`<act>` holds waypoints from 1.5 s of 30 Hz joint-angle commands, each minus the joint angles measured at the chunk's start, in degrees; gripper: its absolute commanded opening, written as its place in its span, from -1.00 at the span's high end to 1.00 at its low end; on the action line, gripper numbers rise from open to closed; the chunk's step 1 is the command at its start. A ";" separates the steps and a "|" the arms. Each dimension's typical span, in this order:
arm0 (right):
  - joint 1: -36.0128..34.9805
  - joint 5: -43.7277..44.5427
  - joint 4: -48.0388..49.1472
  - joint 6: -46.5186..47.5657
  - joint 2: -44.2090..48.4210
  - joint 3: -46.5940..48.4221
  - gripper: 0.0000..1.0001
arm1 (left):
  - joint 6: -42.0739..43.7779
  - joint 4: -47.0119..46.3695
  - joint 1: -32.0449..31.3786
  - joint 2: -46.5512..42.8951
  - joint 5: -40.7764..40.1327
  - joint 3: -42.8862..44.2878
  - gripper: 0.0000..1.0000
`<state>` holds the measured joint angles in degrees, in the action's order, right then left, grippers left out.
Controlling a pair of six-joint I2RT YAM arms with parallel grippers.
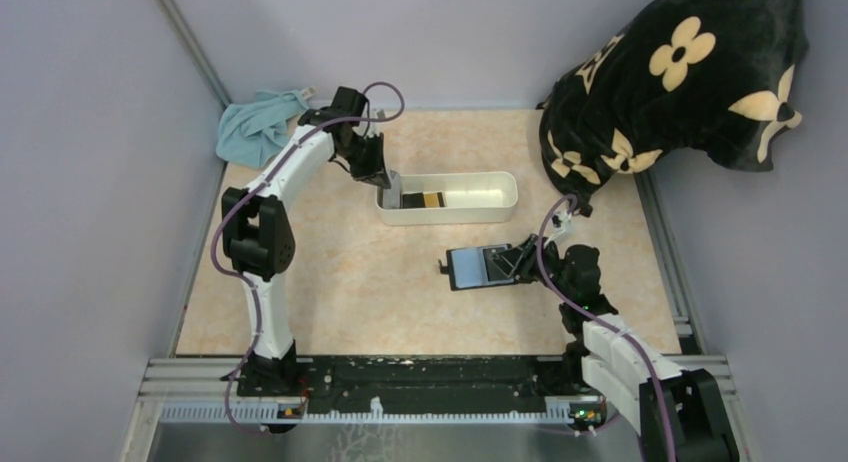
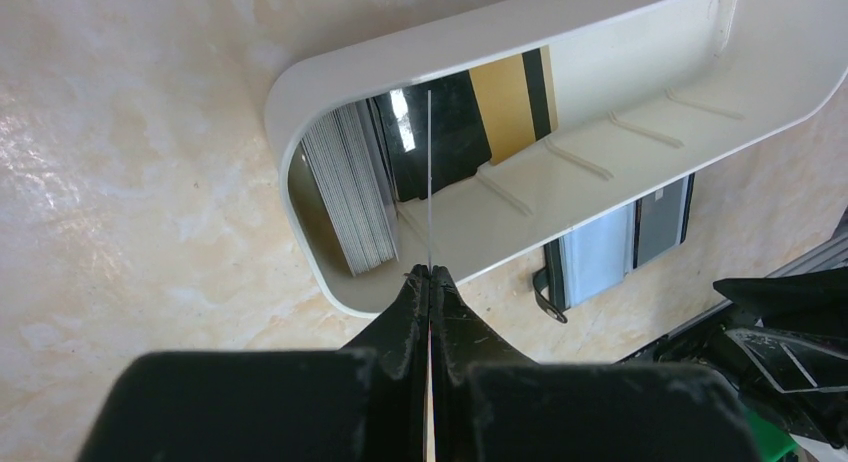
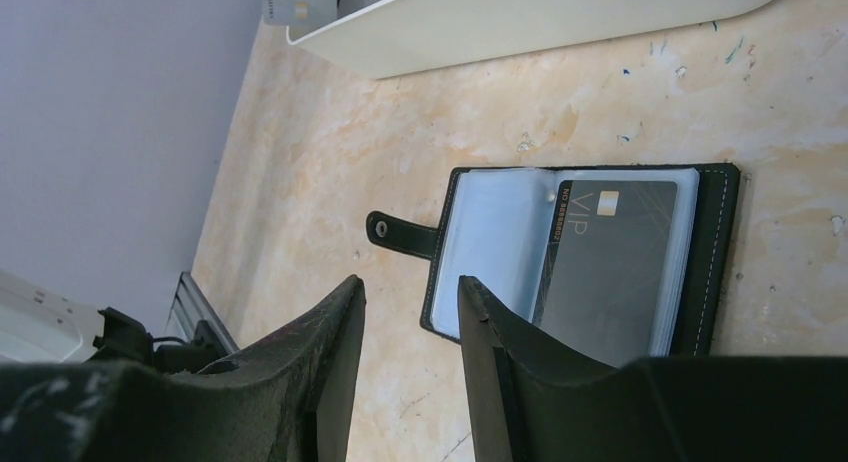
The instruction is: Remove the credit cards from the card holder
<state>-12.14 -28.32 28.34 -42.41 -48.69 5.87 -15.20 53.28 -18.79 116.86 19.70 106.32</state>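
The black card holder [image 1: 470, 267] lies open on the table, grey-blue inside up; in the right wrist view [image 3: 590, 252] a dark grey credit card [image 3: 612, 267] marked VIP sits in its sleeve. My right gripper [image 3: 410, 282] is open and empty, over the holder's right half, and shows in the top view [image 1: 505, 265]. My left gripper [image 2: 430, 272] is shut on a thin credit card [image 2: 429, 172] seen edge-on, held over the left end of the white tray [image 2: 300, 92]; it shows in the top view [image 1: 388, 190]. Several cards [image 2: 350, 197] lie in the tray.
The white oblong tray [image 1: 500, 214] stands behind the holder, mid-table. A blue cloth [image 1: 255, 127] lies at the back left. A black flowered cushion [image 1: 680, 82] fills the back right. Grey walls close both sides.
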 commanded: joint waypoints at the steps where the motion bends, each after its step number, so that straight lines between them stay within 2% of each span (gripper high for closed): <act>1: 0.72 0.17 3.00 1.87 0.62 -0.10 0.20 | 0.11 2.14 0.42 2.69 0.85 2.83 1.00; 23: 1.06 1.53 1.62 3.12 0.01 -0.42 0.23 | -0.49 1.01 0.42 7.63 -2.44 3.37 1.00; 26: 1.09 1.59 1.56 3.20 0.00 -0.42 0.22 | -0.69 0.48 0.42 7.57 -2.45 3.31 0.80; 31: 1.07 1.42 1.41 3.21 0.08 -0.27 0.22 | -0.95 -0.15 0.42 6.51 -4.17 3.04 0.57; 38: 1.07 1.38 0.42 3.04 1.09 0.01 0.23 | -2.88 -5.98 0.42 -0.65 -6.87 -0.77 0.48; 41: 1.11 2.68 -2.28 3.83 2.43 0.66 0.23 | -2.20 -13.33 0.06 -7.18 -7.17 -6.18 0.46; 43: 1.07 4.06 -5.16 5.03 3.49 1.65 0.23 | -1.33 -21.93 -1.07 -13.46 -6.80 -12.06 0.43; 45: 1.13 5.47 -7.83 6.26 4.24 2.81 0.23 | -1.12 -30.38 -2.94 -19.63 -6.46 -18.49 0.06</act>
<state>-11.44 -25.80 24.08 -39.44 -46.63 5.23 -17.04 40.42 -19.22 109.14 13.41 95.68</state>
